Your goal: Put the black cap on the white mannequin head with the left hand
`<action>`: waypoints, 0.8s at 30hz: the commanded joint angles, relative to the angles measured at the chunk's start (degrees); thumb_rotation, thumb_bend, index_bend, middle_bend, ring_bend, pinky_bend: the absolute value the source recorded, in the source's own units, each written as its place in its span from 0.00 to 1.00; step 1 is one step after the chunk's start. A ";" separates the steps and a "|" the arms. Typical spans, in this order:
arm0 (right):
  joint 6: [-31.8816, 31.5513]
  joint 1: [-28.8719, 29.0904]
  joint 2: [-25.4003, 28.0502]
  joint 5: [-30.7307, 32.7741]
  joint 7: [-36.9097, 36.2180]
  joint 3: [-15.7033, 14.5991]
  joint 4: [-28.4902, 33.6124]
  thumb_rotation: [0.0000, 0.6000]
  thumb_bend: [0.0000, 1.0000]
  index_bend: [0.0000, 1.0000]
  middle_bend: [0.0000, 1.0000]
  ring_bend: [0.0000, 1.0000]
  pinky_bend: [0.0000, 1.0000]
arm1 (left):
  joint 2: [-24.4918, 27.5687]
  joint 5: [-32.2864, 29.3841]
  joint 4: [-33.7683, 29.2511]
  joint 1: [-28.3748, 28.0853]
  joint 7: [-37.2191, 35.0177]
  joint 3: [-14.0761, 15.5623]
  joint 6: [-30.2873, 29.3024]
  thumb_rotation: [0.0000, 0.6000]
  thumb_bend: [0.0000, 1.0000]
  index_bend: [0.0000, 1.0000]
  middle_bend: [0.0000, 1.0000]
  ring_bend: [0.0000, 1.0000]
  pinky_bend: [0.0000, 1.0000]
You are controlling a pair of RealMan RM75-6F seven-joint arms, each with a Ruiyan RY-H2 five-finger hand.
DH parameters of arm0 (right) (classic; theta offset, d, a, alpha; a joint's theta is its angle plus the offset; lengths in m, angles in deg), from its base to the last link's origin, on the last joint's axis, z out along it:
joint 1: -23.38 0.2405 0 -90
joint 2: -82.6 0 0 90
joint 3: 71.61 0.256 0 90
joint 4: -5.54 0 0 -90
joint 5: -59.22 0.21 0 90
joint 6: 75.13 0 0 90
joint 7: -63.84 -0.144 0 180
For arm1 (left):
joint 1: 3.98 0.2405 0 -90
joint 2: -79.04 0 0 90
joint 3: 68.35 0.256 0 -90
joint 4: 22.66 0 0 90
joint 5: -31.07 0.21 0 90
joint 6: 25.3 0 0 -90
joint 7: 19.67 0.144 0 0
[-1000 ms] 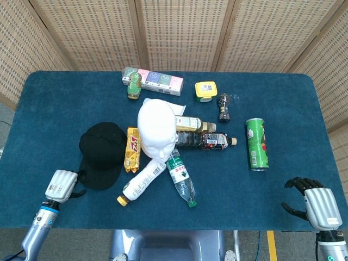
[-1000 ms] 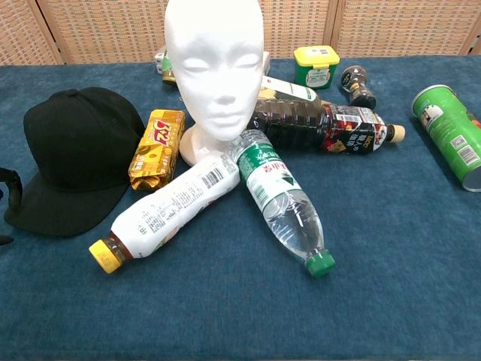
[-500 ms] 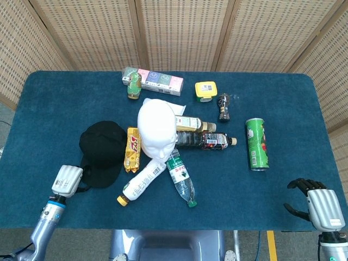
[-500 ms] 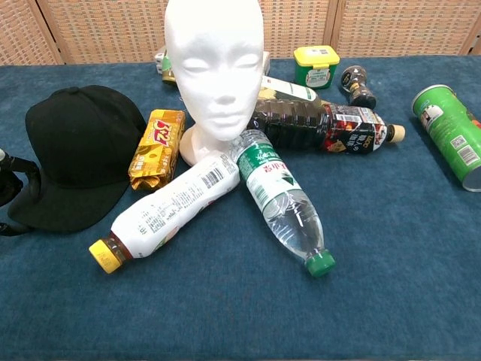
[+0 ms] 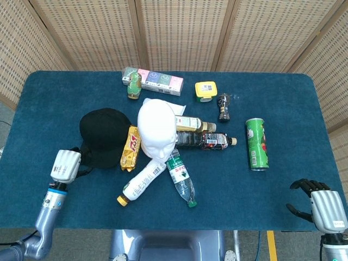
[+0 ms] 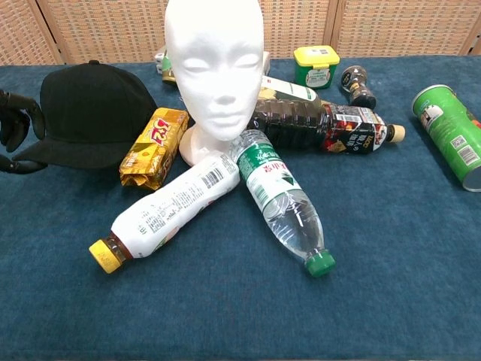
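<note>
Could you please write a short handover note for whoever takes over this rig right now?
Left hand: at the brim of the black cap, fingers on it and apparently gripping; the chest view shows the brim lifted off the table.
Right hand: near the table's front right corner, fingers apart, holding nothing.
The cap is left of the white mannequin head, beside a gold snack packet. The head stands upright with bottles lying against its base.
Done: the cap's brim is in hand.
Left: lift the cap, carry it right over the packet and seat it on the bare head.
</note>
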 commanded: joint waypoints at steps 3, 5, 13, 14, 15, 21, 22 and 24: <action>-0.57 -0.32 0.05 0.23 -0.24 0.22 -0.25 1.00 0.12 0.45 0.48 0.47 0.47 | 0.17 -2.07 1.00 -2.86 -0.16 -2.89 1.83 1.00 0.16 0.52 0.63 0.48 0.66; -0.97 -0.52 0.15 0.35 -0.37 0.37 -0.33 1.00 0.12 0.45 0.48 0.47 0.47 | -0.51 -3.39 2.60 -4.15 -0.44 -3.88 3.57 1.00 0.16 0.52 0.61 0.46 0.64; -2.04 -1.43 0.59 0.94 -0.62 0.57 -0.59 1.00 0.12 0.45 0.48 0.47 0.47 | -5.13 -8.99 11.76 -9.89 -1.87 -7.78 10.63 1.00 0.16 0.52 0.53 0.40 0.59; -2.07 -1.49 0.68 1.07 -0.69 0.62 -0.67 1.00 0.12 0.45 0.48 0.47 0.47 | -5.56 -9.17 12.68 -10.35 -1.93 -7.84 11.00 1.00 0.16 0.52 0.52 0.40 0.58; -2.05 -1.47 0.73 1.10 -0.70 0.68 -0.62 1.00 0.12 0.45 0.48 0.47 0.47 | -5.93 -9.25 13.53 -10.77 -2.00 -7.78 11.38 1.00 0.17 0.52 0.52 0.39 0.57; -2.34 -1.67 0.90 1.10 -0.62 0.86 -0.55 1.00 0.12 0.45 0.48 0.47 0.47 | -7.54 -9.45 18.45 -13.00 -2.75 -7.22 13.44 1.00 0.41 0.52 0.48 0.38 0.55; -2.56 -1.74 1.00 0.90 -0.57 0.88 -0.38 1.00 0.12 0.45 0.48 0.47 0.47 | -7.93 -9.70 19.48 -13.43 -2.83 -7.42 13.54 1.00 0.46 0.52 0.48 0.38 0.57; -2.91 -1.91 1.11 0.76 -0.55 0.92 -0.28 1.00 0.12 0.45 0.48 0.47 0.47 | -8.61 -9.96 20.98 -13.90 -2.95 -7.79 12.82 1.00 0.50 0.52 0.48 0.38 0.62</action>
